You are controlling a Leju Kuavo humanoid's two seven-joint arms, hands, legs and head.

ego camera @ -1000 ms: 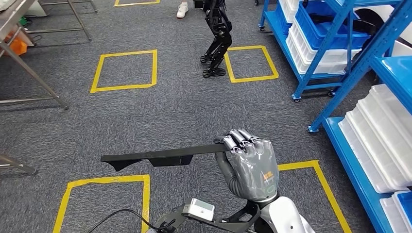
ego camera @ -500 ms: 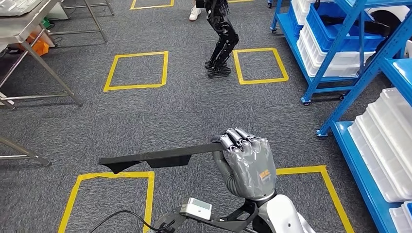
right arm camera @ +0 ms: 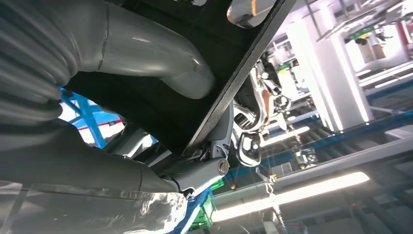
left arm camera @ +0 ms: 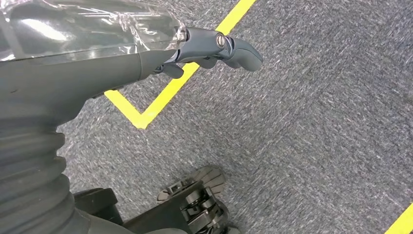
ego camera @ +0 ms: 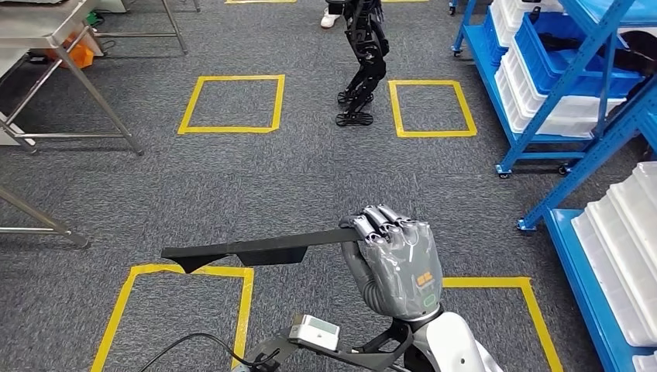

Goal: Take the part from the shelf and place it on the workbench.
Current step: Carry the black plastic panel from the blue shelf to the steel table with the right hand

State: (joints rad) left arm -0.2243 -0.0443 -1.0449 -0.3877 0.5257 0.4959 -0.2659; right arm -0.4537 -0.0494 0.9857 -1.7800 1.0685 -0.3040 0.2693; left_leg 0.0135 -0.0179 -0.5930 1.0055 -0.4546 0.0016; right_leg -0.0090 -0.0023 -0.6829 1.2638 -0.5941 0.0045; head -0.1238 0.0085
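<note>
From the head view, we see the right hand [ego camera: 399,263] clamping one end of the long black part [ego camera: 256,249], held level above the carpet; cantilevered so, we judge it could twist loose. In the left wrist view, the left hand [left arm camera: 214,48] hangs empty, fingers loosely extended.

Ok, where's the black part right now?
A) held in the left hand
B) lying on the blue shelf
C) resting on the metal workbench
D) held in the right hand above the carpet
D: the right hand grips one end of the long black part, which sticks out level over the grey carpet.
</note>
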